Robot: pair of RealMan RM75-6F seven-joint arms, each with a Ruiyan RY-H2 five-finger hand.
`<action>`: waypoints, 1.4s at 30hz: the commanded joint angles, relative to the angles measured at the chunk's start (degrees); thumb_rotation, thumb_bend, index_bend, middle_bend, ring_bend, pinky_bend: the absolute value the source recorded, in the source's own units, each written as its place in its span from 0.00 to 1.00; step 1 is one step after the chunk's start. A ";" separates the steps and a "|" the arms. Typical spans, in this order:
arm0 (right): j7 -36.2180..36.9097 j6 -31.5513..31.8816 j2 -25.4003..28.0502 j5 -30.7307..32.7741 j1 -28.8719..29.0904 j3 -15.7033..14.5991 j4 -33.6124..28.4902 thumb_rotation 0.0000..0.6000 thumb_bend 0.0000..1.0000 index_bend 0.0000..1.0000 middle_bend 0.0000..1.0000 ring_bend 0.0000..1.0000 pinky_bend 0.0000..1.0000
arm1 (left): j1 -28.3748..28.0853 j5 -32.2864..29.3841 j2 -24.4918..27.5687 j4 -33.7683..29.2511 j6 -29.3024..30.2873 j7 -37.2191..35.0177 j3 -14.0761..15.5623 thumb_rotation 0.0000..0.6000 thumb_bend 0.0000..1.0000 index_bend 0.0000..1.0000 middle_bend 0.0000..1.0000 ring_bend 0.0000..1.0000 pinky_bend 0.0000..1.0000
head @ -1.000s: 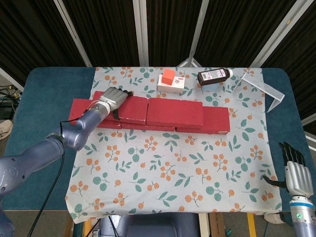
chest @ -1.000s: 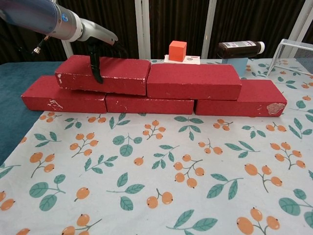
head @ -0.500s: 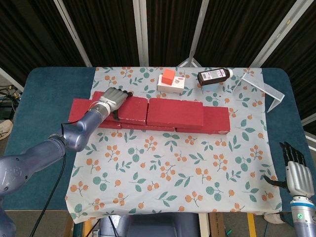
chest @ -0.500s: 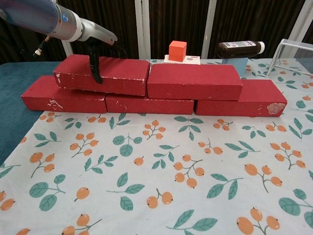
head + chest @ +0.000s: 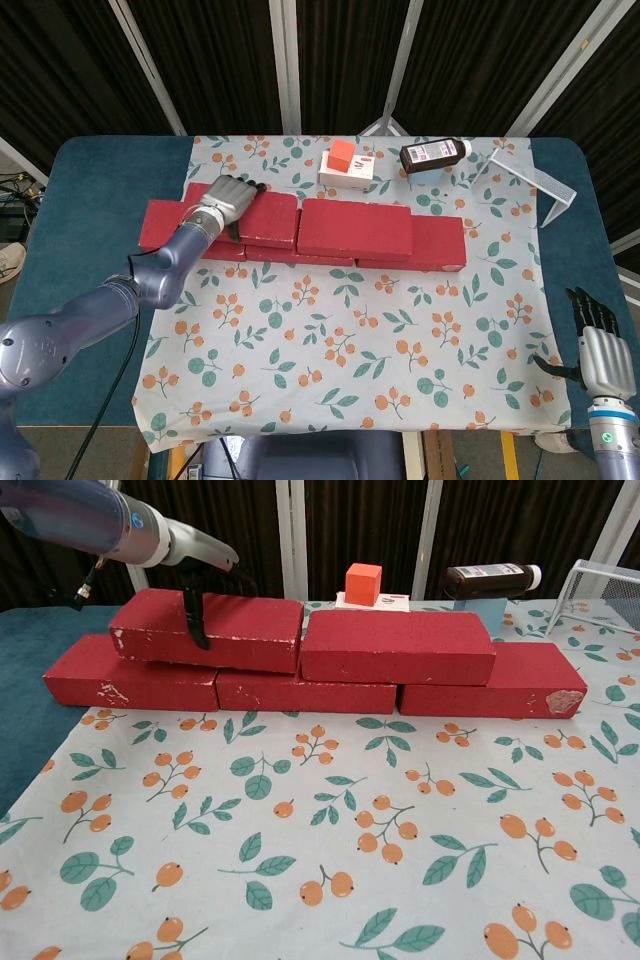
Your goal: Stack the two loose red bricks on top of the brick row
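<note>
Barely any change over the last second: left hand [image 5: 228, 198] still gripping the upper-left brick [image 5: 215, 632], which has nudged slightly left, thumb down its front face. That brick sits on the bottom row [image 5: 300, 691], a small gap from the second upper brick [image 5: 395, 645] at its 3 o'clock. Right hand [image 5: 598, 345] hangs off the table's 5 o'clock corner, fingers apart, empty. Orange cube [image 5: 342, 153] and dark bottle [image 5: 434, 153] at 12 o'clock behind the bricks.

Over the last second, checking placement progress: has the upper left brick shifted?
Yes, slightly. The upper left brick, held by the left robot hand, slid left, opening a small gap from the upper right brick.
</note>
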 commanded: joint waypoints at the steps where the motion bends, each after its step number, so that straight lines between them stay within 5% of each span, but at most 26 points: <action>1: 0.07 0.02 -0.01 -0.05 -0.02 0.00 0.01 1.00 0.05 0.00 0.01 0.00 0.00 | -0.11 -0.34 0.05 -0.19 0.18 0.29 -0.03 1.00 0.06 0.33 0.28 0.19 0.21; 42: 0.02 -0.01 -0.36 0.27 0.02 0.28 0.28 1.00 0.05 0.00 0.01 0.00 0.00 | -1.02 -4.28 -1.42 -0.02 -0.28 2.81 0.52 1.00 0.06 0.33 0.28 0.19 0.21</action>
